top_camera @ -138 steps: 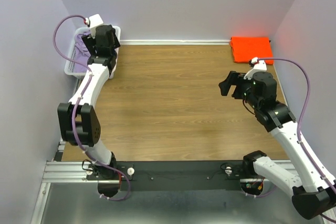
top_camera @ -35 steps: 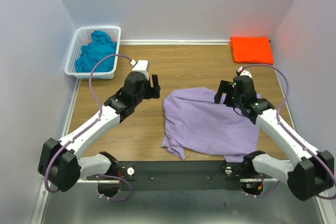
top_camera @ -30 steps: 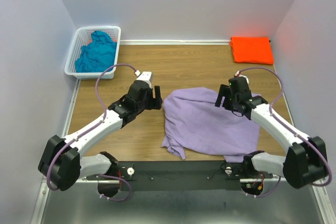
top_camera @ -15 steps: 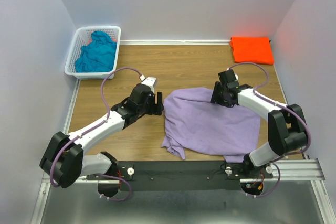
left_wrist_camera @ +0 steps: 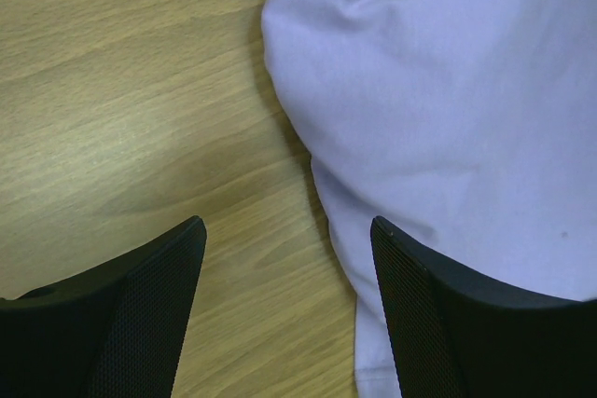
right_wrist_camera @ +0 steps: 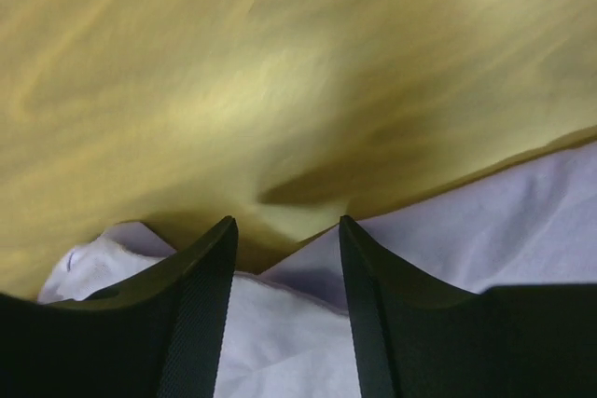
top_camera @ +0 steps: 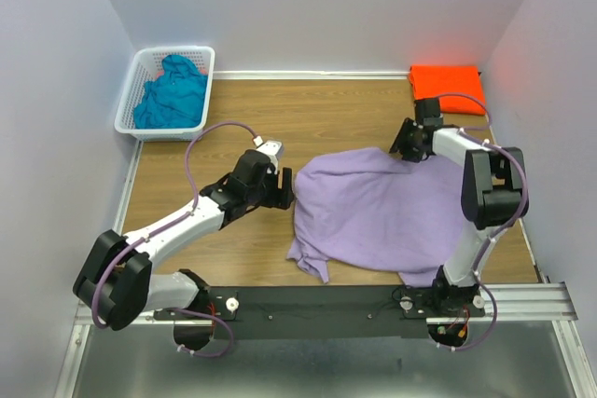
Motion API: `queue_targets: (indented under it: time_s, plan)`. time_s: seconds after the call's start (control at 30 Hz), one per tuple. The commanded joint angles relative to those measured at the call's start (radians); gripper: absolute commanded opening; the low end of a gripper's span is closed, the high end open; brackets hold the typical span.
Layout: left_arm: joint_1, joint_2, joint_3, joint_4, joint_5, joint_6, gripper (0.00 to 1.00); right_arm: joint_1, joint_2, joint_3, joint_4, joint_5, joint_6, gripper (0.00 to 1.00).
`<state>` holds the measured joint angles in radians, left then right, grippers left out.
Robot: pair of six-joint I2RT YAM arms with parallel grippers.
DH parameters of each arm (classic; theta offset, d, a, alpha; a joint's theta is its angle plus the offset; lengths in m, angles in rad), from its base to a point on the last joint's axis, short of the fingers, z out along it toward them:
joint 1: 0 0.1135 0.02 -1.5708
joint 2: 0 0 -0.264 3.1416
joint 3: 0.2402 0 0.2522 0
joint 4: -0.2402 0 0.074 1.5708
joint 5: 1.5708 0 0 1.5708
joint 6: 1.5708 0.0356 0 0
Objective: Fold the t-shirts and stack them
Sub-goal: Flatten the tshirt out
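The lavender t-shirt [top_camera: 378, 212] lies crumpled but spread on the wooden table, centre right. My left gripper [top_camera: 285, 189] is open and low at the shirt's left edge. In the left wrist view [left_wrist_camera: 286, 223] one finger is over wood and the other is over the lavender cloth [left_wrist_camera: 448, 90]. My right gripper [top_camera: 404, 147] is closing at the shirt's far right corner. In the right wrist view [right_wrist_camera: 286, 221] a cloth edge [right_wrist_camera: 522, 212] runs between the fingers. The orange t-shirt [top_camera: 448, 87] lies folded at the far right. The teal t-shirt [top_camera: 173, 90] is bunched in the basket.
The white lattice basket [top_camera: 131, 124] stands at the far left corner against the wall. Walls close in the table on the left, back and right. Bare wood [top_camera: 308, 114] shows between the basket and the orange shirt.
The lavender shirt went from the basket onto the table. Lately my left gripper slid right to the shirt's left edge. My right gripper swung back and right to the shirt's far corner.
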<state>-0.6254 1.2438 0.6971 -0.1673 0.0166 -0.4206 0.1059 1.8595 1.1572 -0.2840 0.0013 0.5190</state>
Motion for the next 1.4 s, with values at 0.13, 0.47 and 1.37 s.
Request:
queue_targets:
  time_s: [0.13, 0.47, 1.37]
  plan:
    - [-0.022, -0.004, 0.001, -0.047, 0.043, -0.044, 0.79, -0.086, 0.181, 0.143, 0.011, -0.075, -0.005, 0.47]
    - [-0.074, 0.069, 0.013, -0.044, 0.085, -0.032, 0.77, -0.13, 0.193, 0.28, 0.002, -0.044, -0.022, 0.5]
    - [-0.408, 0.404, 0.252, -0.258, -0.239, -0.17, 0.62, 0.017, -0.586, -0.289, -0.118, -0.032, -0.036, 0.61]
